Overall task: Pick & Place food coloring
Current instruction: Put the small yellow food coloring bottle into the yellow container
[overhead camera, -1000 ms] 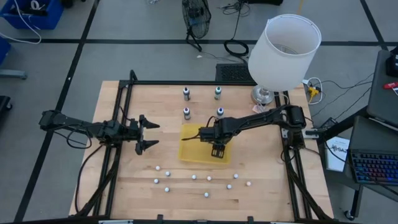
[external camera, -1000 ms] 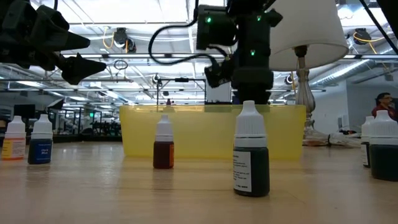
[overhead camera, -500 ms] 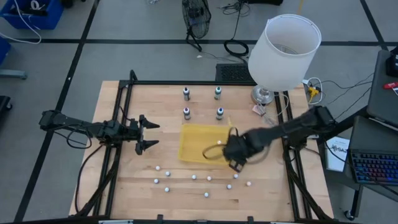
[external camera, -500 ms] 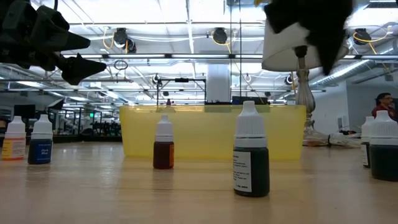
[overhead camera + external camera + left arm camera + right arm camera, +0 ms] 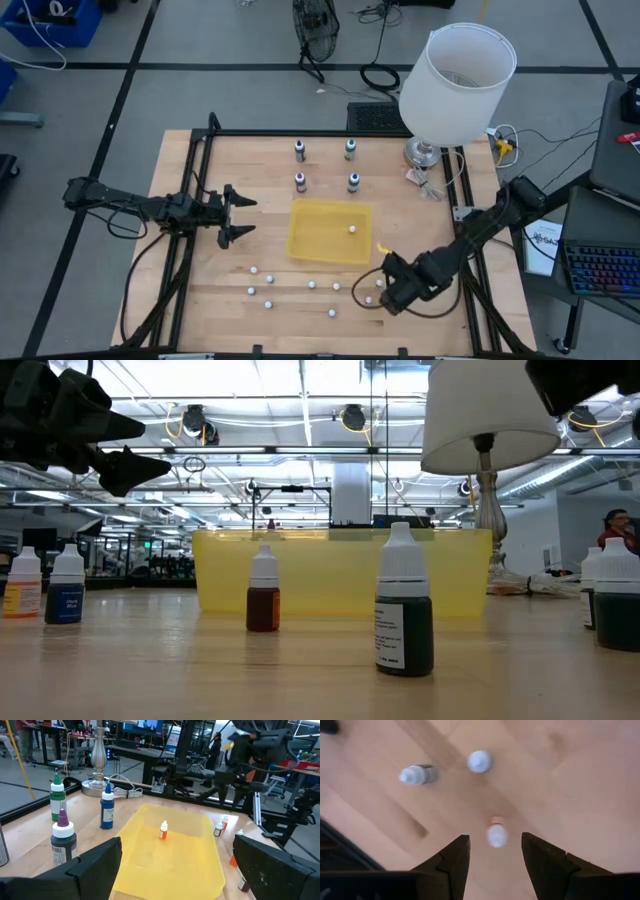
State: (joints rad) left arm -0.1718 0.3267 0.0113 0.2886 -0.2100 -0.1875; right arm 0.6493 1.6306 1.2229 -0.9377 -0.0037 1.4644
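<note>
- Wooden table (image 5: 420, 215) under your two arms carried a yellow tray (image 5: 305, 244) at its middle, with one small bottle (image 5: 352, 229) standing in it.
- Your left claw (image 5: 240, 215) hung spread wide and empty at the table's left, pointing toward the tray.
- Four food coloring bottles (image 5: 299, 151) stood upright just beyond the tray.
- Your right claw (image 5: 385, 297) hovered parted, gripping nothing, above small bottles (image 5: 369, 299) in the near right area.

- Tray (image 5: 322, 240): translucent yellow.
- Table (image 5: 250, 190): pale wood grain.
- Lampshade (image 5: 458, 80): white.
- Dropper bottles (image 5: 404, 622): white caps; bodies dark green, reddish-brown (image 5: 263, 605), blue (image 5: 107, 811).
- Both arms: black.
</note>
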